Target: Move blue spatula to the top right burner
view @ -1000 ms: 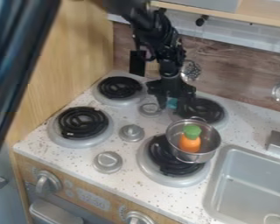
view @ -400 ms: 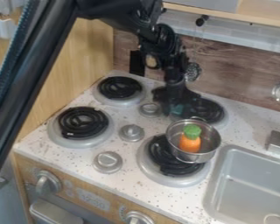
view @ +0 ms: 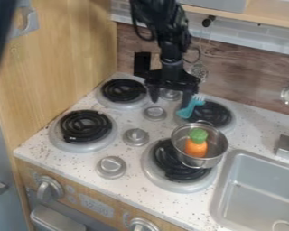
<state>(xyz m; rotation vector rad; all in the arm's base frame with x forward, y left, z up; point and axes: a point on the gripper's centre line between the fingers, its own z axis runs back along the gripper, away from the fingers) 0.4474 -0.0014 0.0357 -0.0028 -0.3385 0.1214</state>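
Observation:
The black gripper (view: 170,98) hangs over the back of the stove, between the two back burners. Its two fingers are spread wide with nothing held between them. The blue spatula (view: 187,112) rests on the left part of the top right burner (view: 214,113), its pale slotted end pointing to the back. The right finger is right beside the spatula and partly in front of it; whether they touch I cannot tell.
A metal pot (view: 217,155) holding an orange and green toy carrot (view: 196,145) stands on the front right burner (view: 165,170). Knobs (view: 135,136) run between the burners. The sink (view: 261,189) is at the right, a wooden wall (view: 62,63) at the left.
The gripper has risen and shifted slightly left, and its fingers have spread apart. The spatula, mostly hidden behind the gripper before, now lies in plain sight on the burner.

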